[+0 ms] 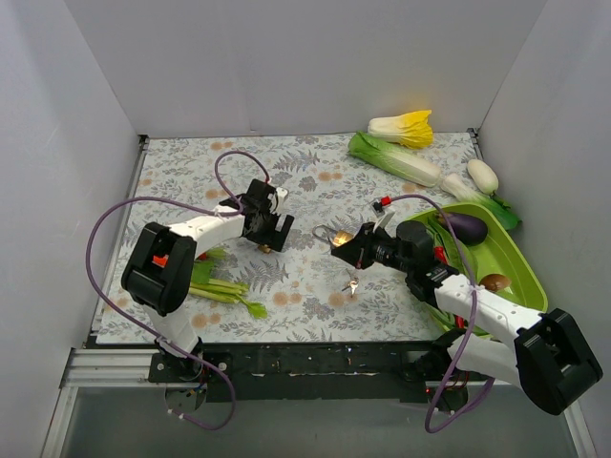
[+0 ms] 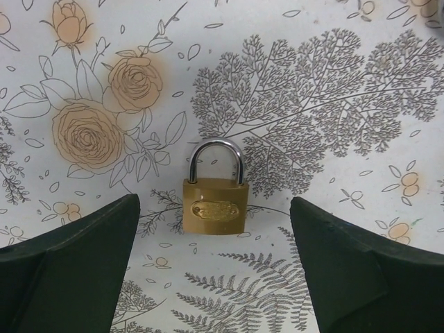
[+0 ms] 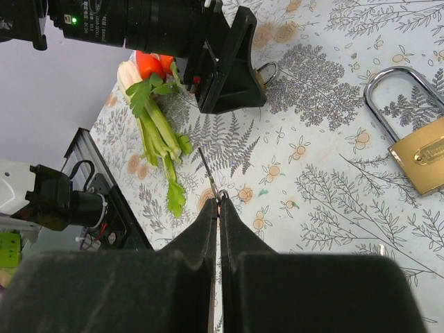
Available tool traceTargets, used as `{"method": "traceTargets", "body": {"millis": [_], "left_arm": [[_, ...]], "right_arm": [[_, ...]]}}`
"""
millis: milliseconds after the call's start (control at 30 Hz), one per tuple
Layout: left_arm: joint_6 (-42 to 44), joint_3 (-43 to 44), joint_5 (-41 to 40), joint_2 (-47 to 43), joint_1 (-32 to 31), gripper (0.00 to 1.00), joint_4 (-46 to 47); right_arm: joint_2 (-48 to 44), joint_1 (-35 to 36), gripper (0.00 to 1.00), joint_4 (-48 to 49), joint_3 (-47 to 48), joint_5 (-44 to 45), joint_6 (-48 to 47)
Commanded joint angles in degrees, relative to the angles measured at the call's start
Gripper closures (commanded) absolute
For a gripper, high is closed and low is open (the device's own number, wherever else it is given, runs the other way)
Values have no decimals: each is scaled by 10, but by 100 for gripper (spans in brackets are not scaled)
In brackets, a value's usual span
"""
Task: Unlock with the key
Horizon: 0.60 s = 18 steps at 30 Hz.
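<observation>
Two arms are converging over the floral-printed surface (image 1: 305, 181) in the top view: the right gripper (image 1: 344, 250) is pinching a thin key, with the tiny shiny silver keys on their small ring (image 1: 353, 283) lying on the surface just under it, near a larger brass padlock with a tall silver shackle (image 1: 327, 236), while the left gripper (image 1: 270, 239) is hovering well apart

In the left wrist view, that gripper is standing released, grasping nothing, straddling a small brass padlock with a silver shackle (image 2: 216, 208) lying flat

In the right wrist view, the fingers (image 3: 173, 277) are clenching together, a thin key blade poking out ahead

The step in hand seems to be bringing key to lock; next, the left gripper is probably needing to steady a padlock body while the blade is lining up with a keyhole, which is not showing
</observation>
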Motion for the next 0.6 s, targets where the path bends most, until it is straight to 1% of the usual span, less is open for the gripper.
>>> {"method": "traceTargets", "body": {"millis": [0,33,100,133,200,367,400,567], "left_arm": [[13,27,15,6,21,14,-13],[14,31,34,11,21,17,-16],[16,39,43,20,22,21,-27],[17,46,45,28,21,24,-31],[16,49,45,34,20,27,-41],[16,45,24,33,10,32,-48],[16,43,0,31,7,33,-48],[19,32,-42,29,-16,38,-48]], "right_arm": [[-2,-2,99,38,-1,-11,4],[-3,-2,99,39,-3,-10,4],[-5,-2,99,38,-6,-10,4],[-6,-2,99,38,-7,-10,4],[-6,-2,99,37,-10,-10,5],[-13,-2,99,36,-12,-8,5],[-14,-2,99,35,-13,-8,5],[-21,-2,99,29,-14,-3,2]]}}
